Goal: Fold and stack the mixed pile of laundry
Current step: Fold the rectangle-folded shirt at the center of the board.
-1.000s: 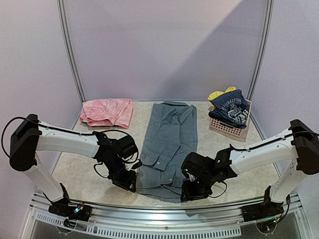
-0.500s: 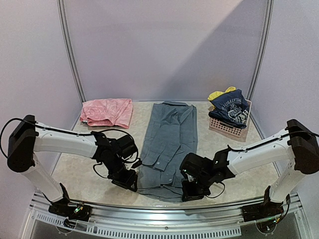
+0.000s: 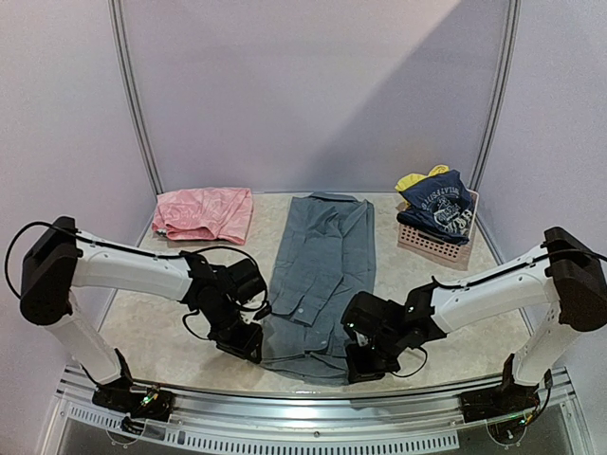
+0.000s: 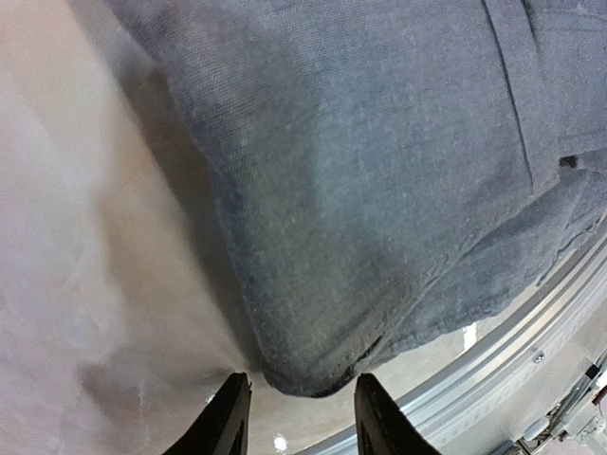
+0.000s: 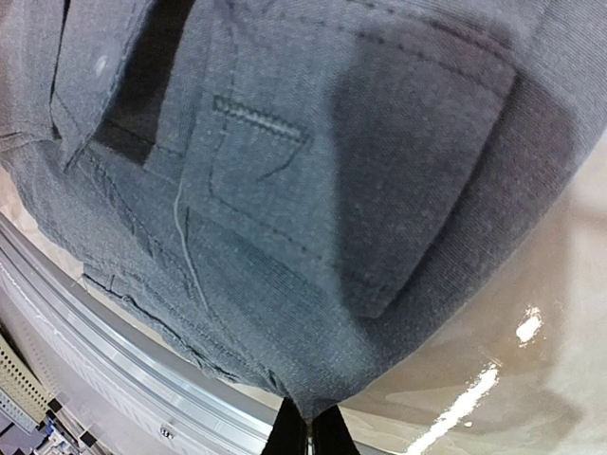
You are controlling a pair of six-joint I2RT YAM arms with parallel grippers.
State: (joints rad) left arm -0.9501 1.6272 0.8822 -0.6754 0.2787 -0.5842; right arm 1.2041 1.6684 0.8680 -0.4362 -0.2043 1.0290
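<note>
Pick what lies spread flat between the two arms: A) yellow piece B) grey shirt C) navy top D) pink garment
B: the grey shirt lies lengthwise mid-table between the arms, while the pink garment sits far left and the navy top and yellow piece are in the basket.

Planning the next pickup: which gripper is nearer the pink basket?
Right. The right gripper pinches the near right corner of the grey shirt, with the pink basket beyond it, far right. The left gripper straddles the near left corner, farther away.
</note>
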